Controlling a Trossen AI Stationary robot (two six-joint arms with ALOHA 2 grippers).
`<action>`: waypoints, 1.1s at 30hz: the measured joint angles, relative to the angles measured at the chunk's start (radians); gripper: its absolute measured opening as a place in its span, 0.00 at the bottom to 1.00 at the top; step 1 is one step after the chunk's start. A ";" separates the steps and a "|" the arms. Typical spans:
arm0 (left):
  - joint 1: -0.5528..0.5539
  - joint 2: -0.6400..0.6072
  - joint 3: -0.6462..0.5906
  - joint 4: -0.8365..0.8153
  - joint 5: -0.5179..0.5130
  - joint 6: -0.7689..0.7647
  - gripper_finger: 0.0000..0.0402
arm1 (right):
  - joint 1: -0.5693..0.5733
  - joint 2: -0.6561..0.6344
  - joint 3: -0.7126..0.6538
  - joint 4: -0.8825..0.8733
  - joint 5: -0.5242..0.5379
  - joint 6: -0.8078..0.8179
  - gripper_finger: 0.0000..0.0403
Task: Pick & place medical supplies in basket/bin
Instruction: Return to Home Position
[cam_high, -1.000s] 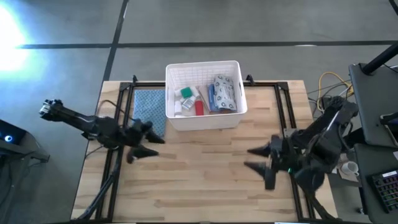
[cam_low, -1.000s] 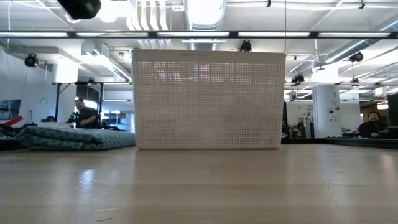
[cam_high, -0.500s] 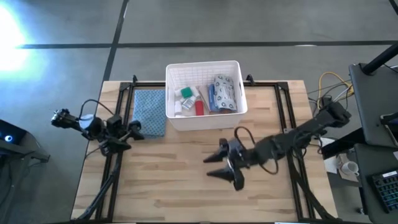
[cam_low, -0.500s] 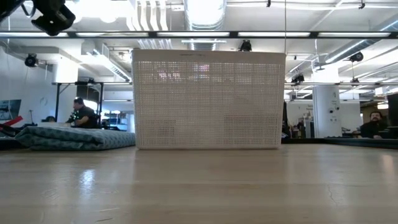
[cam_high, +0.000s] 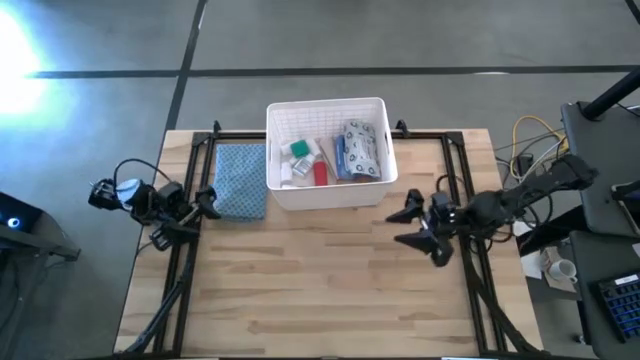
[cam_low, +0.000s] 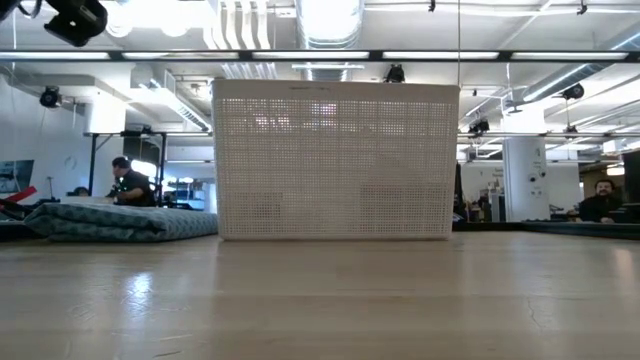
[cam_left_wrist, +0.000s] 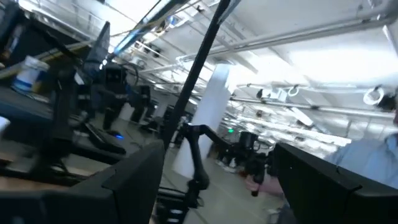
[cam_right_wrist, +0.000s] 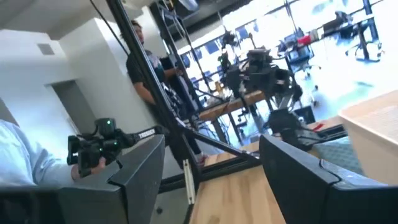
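The white slotted bin stands at the table's far middle. In it lie the medical supplies: a green-capped bottle, a red tube, a white bottle, a blue pouch and a grey-white packet. My left gripper hangs at the table's left edge, open and empty, its fingers pointing up into the room. My right gripper stands near the table's right side, in front of the bin's right corner, open and empty, pointing about level toward the left.
A folded blue patterned cloth lies left of the bin. Black frame rails run along the table's left and right sides. Bare wood stretches from the bin to the near edge. People are in the room beyond.
My left gripper has drawn back from in front of the cloth toward the table's left edge and tipped upward. My right gripper swung out toward the table's middle, then came back toward the right edge and the bin's right corner, tipping up to about level. Both stayed open.
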 joint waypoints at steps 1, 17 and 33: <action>0.000 -0.003 0.000 -0.002 -0.006 0.024 0.70 | -0.003 -0.041 -0.035 0.002 0.000 -0.008 0.62; 0.021 0.001 -0.083 0.017 -0.133 0.123 0.70 | -0.185 -0.381 -0.467 0.229 -0.087 0.021 0.61; 0.021 -0.003 -0.216 0.040 -0.128 0.088 0.70 | -0.193 -0.723 -0.611 0.164 -0.087 -0.071 0.61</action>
